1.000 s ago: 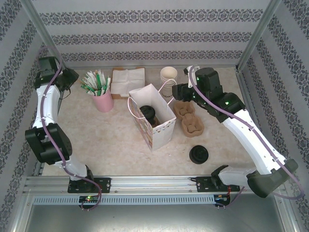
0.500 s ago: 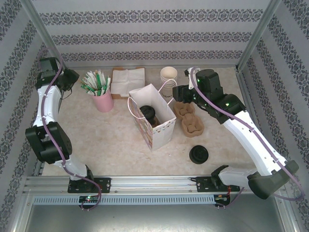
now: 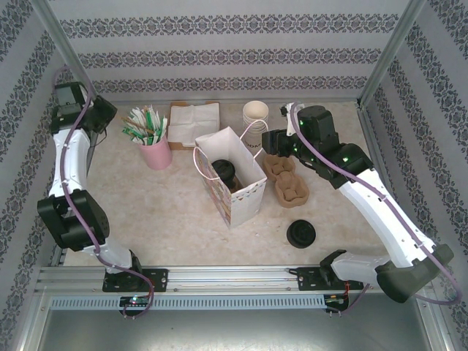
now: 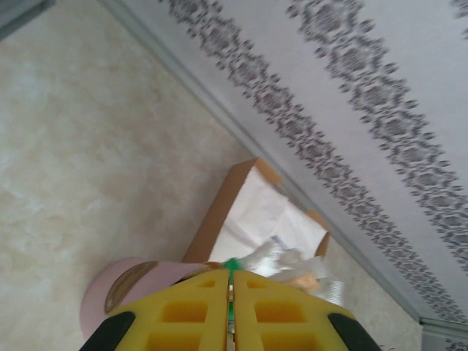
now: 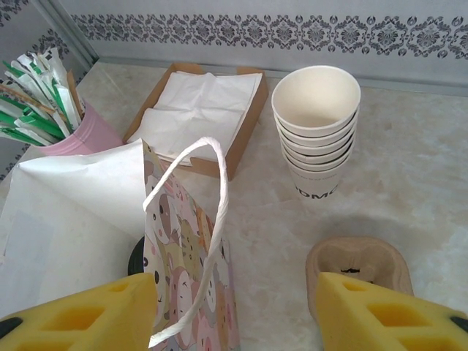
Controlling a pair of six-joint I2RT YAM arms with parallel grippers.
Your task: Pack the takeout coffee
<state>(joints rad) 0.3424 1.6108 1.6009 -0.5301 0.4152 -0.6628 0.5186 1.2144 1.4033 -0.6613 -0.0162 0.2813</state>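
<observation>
Coffee cup [image 3: 223, 170] upright inside the bag [image 3: 251, 196]. The right end effector [image 3: 272, 141], beside the bag, is nearer, half-open and empty. The left end effector [image 4: 232, 307] is closed and empty.

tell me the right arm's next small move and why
Probably ease the right gripper up and away from the paper bag: the takeout coffee already stands inside it, and the jaws hang open astride the handle, gripping nothing.

left arm [image 3: 68, 164] folded upright, elbow low, wrist reaching to far-left corner. left gripper [image 4: 232, 284] closed, yellow pads [image 4: 186, 314] flush together. right arm [image 3: 373, 197] stretched forward and inward. right gripper [image 5: 234, 296] jaws spread wide, tilted downward.
</observation>
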